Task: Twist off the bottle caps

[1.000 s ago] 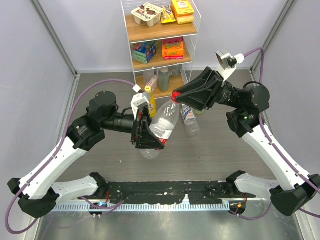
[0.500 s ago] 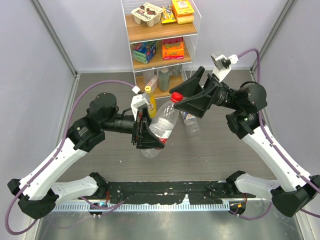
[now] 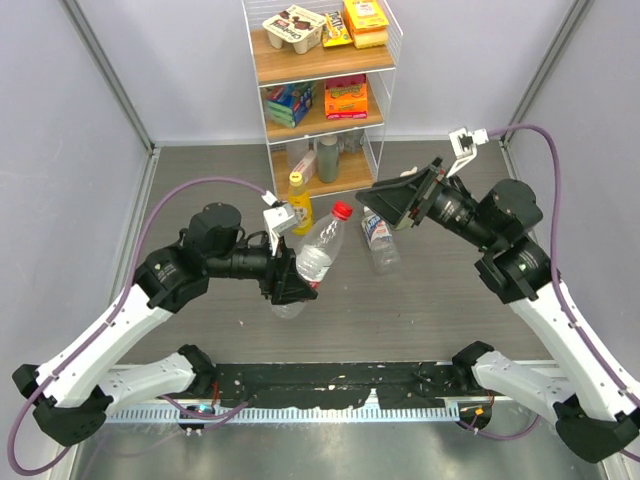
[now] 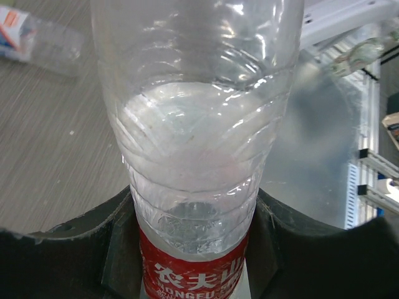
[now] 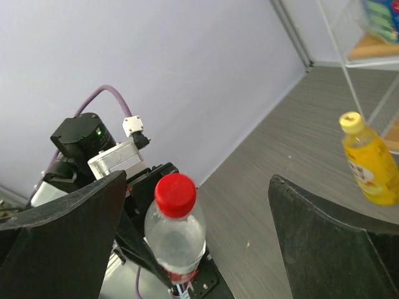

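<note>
My left gripper (image 3: 292,283) is shut on the lower body of a clear bottle (image 3: 318,252) with a red label (image 4: 193,274), holding it tilted above the table. Its red cap (image 3: 342,210) sits on the neck. My right gripper (image 3: 385,208) stands open, to the right of the cap and apart from it. In the right wrist view the red cap (image 5: 174,193) lies between the spread fingers (image 5: 68,237) without touching them. A yellow juice bottle (image 3: 298,205) with a yellow cap (image 3: 296,179) stands upright. A clear bottle with a blue-white label (image 3: 378,240) lies on its side.
A white wire rack (image 3: 320,90) of snack boxes stands at the back centre, with a pale green bottle (image 3: 328,158) on its lowest shelf. Grey walls close in both sides. A black rail (image 3: 330,380) runs along the near edge.
My right gripper opened, let go of the red cap and drew back to the right. My left arm lowered the bottle slightly toward the table.
</note>
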`<move>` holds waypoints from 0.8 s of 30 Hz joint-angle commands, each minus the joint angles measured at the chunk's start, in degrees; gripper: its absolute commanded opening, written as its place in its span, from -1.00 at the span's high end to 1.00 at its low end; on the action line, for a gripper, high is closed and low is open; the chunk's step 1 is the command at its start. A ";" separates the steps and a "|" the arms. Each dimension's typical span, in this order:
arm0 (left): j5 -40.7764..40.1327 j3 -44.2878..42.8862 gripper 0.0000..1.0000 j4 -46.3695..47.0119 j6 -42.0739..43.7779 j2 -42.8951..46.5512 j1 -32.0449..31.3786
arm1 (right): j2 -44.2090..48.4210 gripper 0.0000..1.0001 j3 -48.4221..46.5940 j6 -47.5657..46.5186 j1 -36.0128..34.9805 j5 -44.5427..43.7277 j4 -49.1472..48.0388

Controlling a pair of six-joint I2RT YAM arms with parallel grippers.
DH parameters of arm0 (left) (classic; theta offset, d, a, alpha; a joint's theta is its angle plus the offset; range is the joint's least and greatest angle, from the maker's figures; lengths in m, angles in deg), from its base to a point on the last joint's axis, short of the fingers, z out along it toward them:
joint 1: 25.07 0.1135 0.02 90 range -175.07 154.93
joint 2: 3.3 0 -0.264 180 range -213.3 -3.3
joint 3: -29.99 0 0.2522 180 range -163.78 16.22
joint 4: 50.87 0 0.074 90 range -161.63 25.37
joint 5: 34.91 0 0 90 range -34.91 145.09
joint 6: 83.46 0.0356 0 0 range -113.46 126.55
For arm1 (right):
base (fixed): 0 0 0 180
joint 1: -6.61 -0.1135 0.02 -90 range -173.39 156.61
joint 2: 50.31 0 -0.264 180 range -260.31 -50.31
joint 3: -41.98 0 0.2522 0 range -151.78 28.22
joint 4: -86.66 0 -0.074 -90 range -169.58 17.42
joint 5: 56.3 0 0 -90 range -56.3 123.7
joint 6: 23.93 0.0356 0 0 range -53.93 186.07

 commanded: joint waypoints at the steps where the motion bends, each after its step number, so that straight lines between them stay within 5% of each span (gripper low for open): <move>1: -8.84 2.92 1.00 -2.96 2.83 1.78 -0.14 | 5.54 -1.00 1.43 -2.19 -0.28 -10.73 9.23; 11: -21.50 4.15 1.00 -3.84 5.29 -0.50 -0.23 | 7.57 -1.00 4.33 -3.33 -0.28 -16.36 17.86; 24: -39.95 5.04 1.00 -2.95 5.56 -7.78 -0.23 | -0.50 -1.00 3.73 -1.83 -0.28 -19.02 12.50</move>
